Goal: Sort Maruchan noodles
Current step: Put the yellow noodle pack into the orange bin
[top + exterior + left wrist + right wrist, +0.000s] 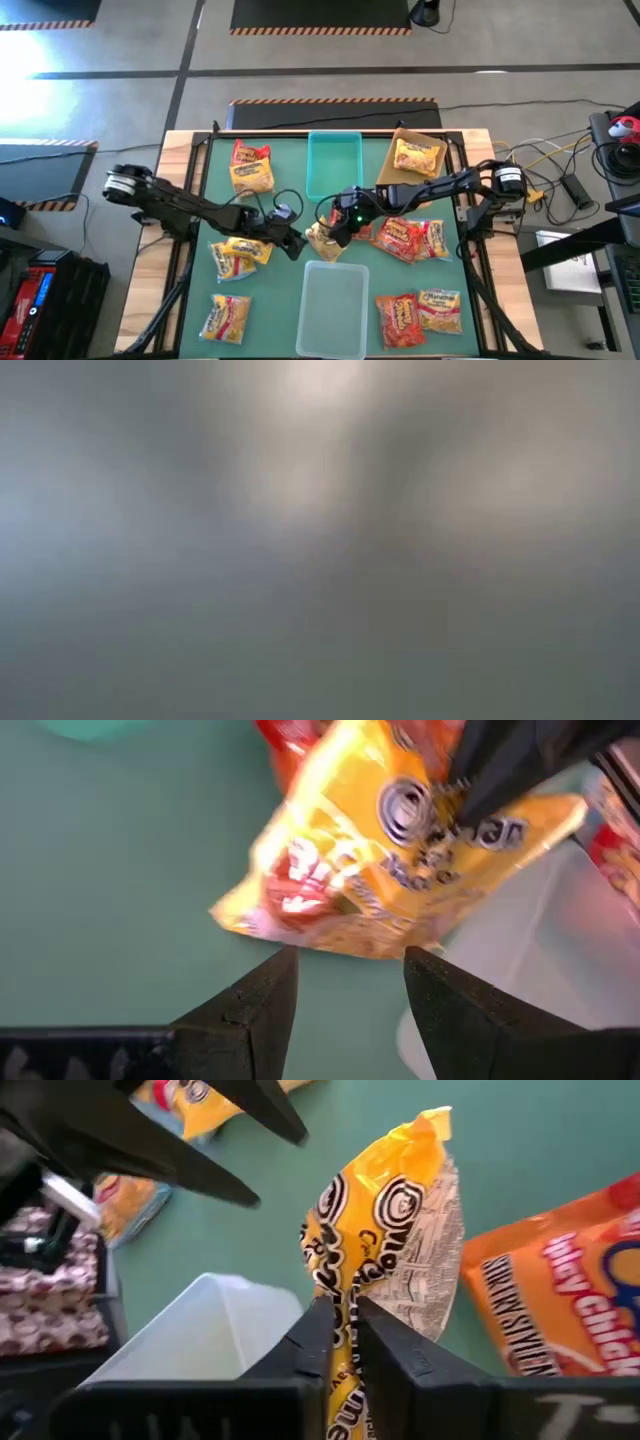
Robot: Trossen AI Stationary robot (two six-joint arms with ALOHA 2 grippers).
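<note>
A yellow Maruchan packet sits mid-table, just beyond the clear bin's far rim. My right gripper reaches in from the right and is shut on it. My left gripper comes from the left and is open. In the left wrist view its fingertips stand just short of the packet's lower edge, apart from it. Other red and yellow packets lie spread over the green mat. The low view shows only blur. My right gripper pinches the yellow packet between its two fingers at one end, with the crinkled plastic bunched in the narrow gap. The fingers slant down from the table's right side. The packet stands on edge, stretching away from the fingers over the mat.
A teal bin stands at the far middle, and a tan bin at far right holds one packet. Packets lie far left, left, near left, right and near right. The two grippers are close together.
</note>
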